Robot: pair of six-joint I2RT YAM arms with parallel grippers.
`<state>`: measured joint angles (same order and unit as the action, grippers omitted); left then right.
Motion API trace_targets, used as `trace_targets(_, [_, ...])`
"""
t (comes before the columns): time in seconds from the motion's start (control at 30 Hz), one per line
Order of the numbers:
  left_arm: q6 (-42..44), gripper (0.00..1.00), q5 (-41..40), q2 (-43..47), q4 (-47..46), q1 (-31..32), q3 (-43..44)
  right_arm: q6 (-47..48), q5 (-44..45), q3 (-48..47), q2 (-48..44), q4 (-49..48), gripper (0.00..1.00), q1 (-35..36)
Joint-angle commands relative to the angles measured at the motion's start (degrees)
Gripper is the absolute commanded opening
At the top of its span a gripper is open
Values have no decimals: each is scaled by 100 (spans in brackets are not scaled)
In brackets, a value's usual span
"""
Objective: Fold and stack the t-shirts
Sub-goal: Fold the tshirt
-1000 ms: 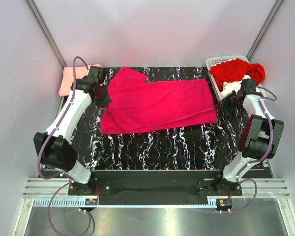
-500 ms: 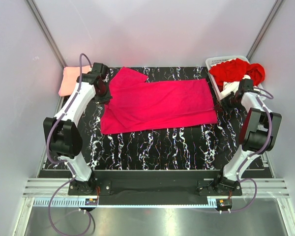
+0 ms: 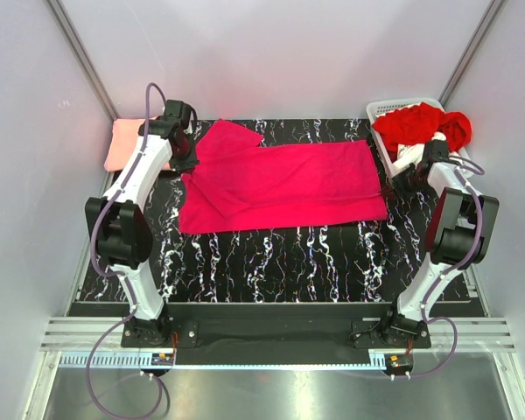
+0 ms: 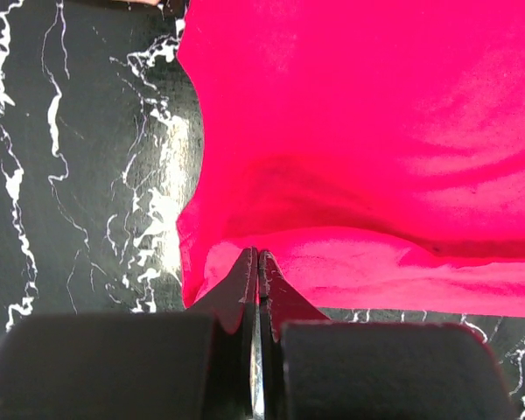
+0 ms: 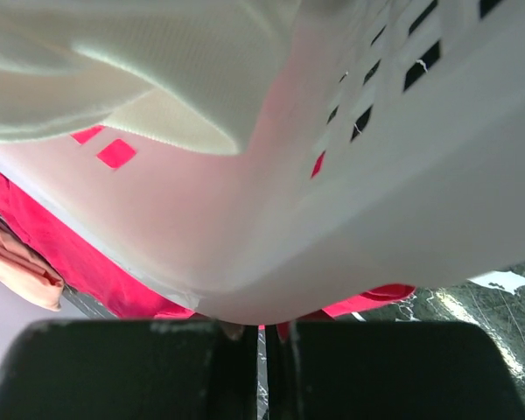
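The magenta t-shirt (image 3: 280,185) lies spread flat across the middle of the black marbled table (image 3: 271,258). My left gripper (image 3: 185,166) is at its left edge. In the left wrist view the jaws are shut (image 4: 256,255), pinching the shirt's (image 4: 376,131) raised hem. My right gripper (image 3: 394,185) is at the shirt's right edge, pressed under the basket wall. Its jaws are shut (image 5: 261,329), with magenta cloth (image 5: 70,254) at the half-hidden tips. The salmon t-shirt (image 3: 127,140) lies folded at the back left. Red (image 3: 417,125) and white (image 3: 409,156) t-shirts sit in the basket.
The white slatted basket (image 3: 383,110) stands at the back right, and its wall (image 5: 402,201) fills the right wrist view, with white cloth (image 5: 140,70) hanging over it. Grey walls close in the back and sides.
My left gripper has moved toward the back along the shirt's left edge, drawing the hem into a small point. My right gripper has shifted slightly back beside the basket.
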<state>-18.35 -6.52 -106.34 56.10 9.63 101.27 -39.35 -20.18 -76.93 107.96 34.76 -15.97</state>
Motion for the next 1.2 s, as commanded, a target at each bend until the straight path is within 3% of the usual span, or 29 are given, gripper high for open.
trace_targets(0.0, [191, 0, -95, -158, -64, -75, 340, -2, 181, -261, 216, -101, 0, 41])
trace_targets(0.9, [376, 0, 116, -1485, 42, -348, 1763, -186, 401, -288, 779, -330, 1, 41])
trace_targets(0.93, [376, 0, 125, -1564, 94, -356, 1842, -195, 401, -297, 796, -347, 4, 41])
trace_targets(1.0, [323, 4, 125, -1836, 269, -374, 2245, -178, 340, -376, 867, -356, 23, 41])
trace_targets(1.03, [297, 12, 142, -1942, 366, -383, 2448, -169, 305, -411, 884, -348, 35, 41])
trace_targets(1.07, [262, 15, 169, -2169, 497, -391, 2719, -152, 313, -489, 893, -313, 61, 41])
trace_targets(1.1, [236, 20, 160, -2267, 777, -400, 3262, -160, 305, -534, 876, -243, 68, 41])
trace_targets(1.17, [174, 40, 169, -2329, 929, -400, 3635, -152, 235, -569, 727, -216, 78, 41])
